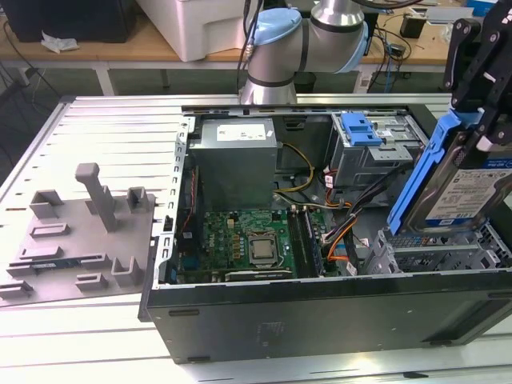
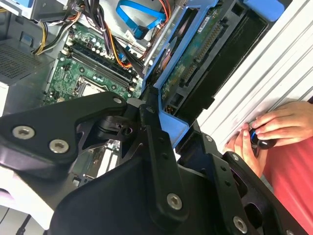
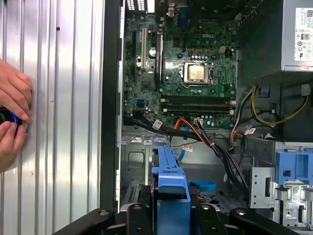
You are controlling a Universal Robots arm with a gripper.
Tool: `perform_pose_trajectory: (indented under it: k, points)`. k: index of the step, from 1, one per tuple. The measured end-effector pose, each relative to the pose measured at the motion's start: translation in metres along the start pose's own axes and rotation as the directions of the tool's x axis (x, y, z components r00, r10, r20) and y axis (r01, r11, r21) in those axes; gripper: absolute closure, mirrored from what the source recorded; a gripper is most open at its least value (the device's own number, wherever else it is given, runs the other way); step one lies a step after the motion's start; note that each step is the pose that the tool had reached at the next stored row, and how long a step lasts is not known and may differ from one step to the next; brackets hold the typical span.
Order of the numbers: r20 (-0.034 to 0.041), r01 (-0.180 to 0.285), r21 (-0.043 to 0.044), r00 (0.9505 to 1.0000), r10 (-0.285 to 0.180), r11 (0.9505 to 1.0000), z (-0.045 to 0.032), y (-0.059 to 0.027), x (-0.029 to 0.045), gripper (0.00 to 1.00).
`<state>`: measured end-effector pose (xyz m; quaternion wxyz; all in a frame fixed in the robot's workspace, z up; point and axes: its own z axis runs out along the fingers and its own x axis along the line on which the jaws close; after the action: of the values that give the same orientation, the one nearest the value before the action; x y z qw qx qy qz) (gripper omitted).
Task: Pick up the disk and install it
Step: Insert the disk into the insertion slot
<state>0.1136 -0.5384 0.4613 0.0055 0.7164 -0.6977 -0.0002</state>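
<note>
**Disk held aloft over open case**

Exterior view: we see the gripper (image 1: 474, 120), its fingers (image 1: 490, 138) pinching the disk (image 1: 472, 196), which is tilted above the computer case (image 1: 320, 320) near the worktop's (image 1: 104, 128) edge at the exterior view's right. Second wrist view: the disk (image 2: 195, 73) sits clamped beside a person's hands (image 2: 274, 128). First wrist view: the disk (image 3: 171, 183) hangs above the open case.

A robotics lab or workshop: an open black metal computer tower (image 1: 320, 312) lies on a ribbed silver aluminium worktable (image 1: 112, 128), with a silver-and-blue robot arm (image 1: 308, 36) and cluttered wooden benches (image 1: 120, 50) behind.
</note>
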Motion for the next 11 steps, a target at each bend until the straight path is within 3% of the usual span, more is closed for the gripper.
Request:
perform_pose_trajectory:
  k: [11]
  points:
    - [0.0000, 0.001, 0.0000, 1.0000, -0.001, 1.0000, 0.0027, 0.0000, 0.0006, 0.63]
